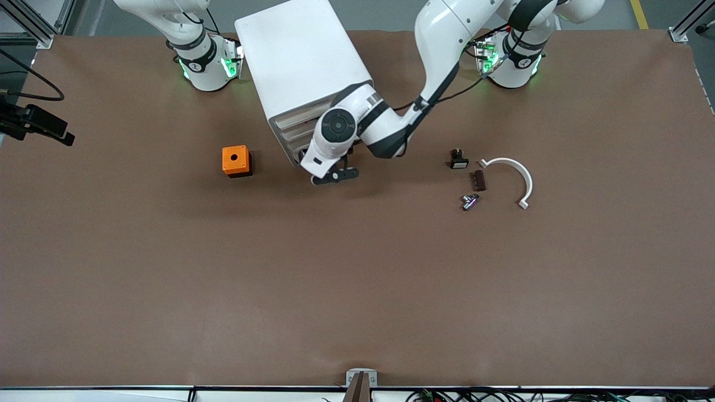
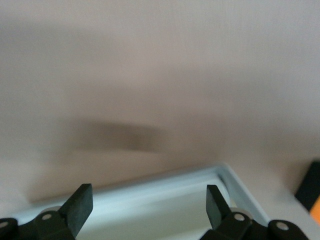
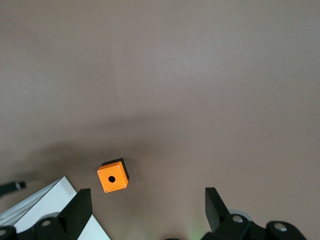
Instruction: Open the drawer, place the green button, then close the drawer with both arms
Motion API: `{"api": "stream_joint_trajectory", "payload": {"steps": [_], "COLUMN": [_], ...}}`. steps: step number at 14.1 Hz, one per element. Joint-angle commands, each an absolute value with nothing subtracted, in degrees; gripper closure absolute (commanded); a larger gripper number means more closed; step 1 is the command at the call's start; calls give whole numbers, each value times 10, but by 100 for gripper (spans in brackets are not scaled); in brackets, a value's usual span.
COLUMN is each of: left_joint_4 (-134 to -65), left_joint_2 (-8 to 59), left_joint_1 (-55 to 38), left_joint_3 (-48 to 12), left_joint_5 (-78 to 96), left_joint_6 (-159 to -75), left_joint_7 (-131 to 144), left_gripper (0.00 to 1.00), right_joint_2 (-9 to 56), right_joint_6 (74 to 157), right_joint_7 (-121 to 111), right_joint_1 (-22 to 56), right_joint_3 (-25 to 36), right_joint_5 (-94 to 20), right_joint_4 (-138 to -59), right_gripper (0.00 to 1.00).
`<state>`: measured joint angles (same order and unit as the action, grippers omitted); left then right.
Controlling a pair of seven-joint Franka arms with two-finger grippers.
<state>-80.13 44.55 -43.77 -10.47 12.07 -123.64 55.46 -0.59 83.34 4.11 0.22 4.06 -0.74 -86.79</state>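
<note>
White drawer (image 2: 165, 200) rim between left gripper (image 2: 149, 209) fingers (spread).

We see even, bright overhead light across the brown table (image 1: 357, 279) in the front view, with soft shadows under the cabinet (image 1: 304, 72) and the orange box (image 1: 236, 161). The glossy left arm (image 1: 441, 50) shows mild glare. The left wrist view is washed out and heavily blurred, a smeared dark shadow at nine o'clock. The right wrist view is sharper, dimming toward its lower corners.
</note>
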Motion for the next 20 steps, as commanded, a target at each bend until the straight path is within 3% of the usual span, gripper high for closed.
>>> {"api": "stream_joint_trajectory", "payload": {"steps": [1,15,20], "left_joint_4": [-808,-804,-808], "left_joint_2": [409,244,159], "left_joint_1": [-369,-98,-82], "left_joint_3": [-105,-101,-20], "left_joint_5": [58,-19,-19], "left_joint_6": [-1195,-1003,-929], "left_joint_7": [494,100,-2], "left_gripper": [0,0,0], "right_joint_2": [-16,-12,-11], "right_joint_6": [837,838,836], "right_joint_7": [33,43,43], "right_joint_1": [-4,-5,-7], "right_joint_3": [34,35,35], "right_joint_5": [2,4,4], "right_joint_4": [-871,-857,-853], "right_gripper": [0,0,0]}}
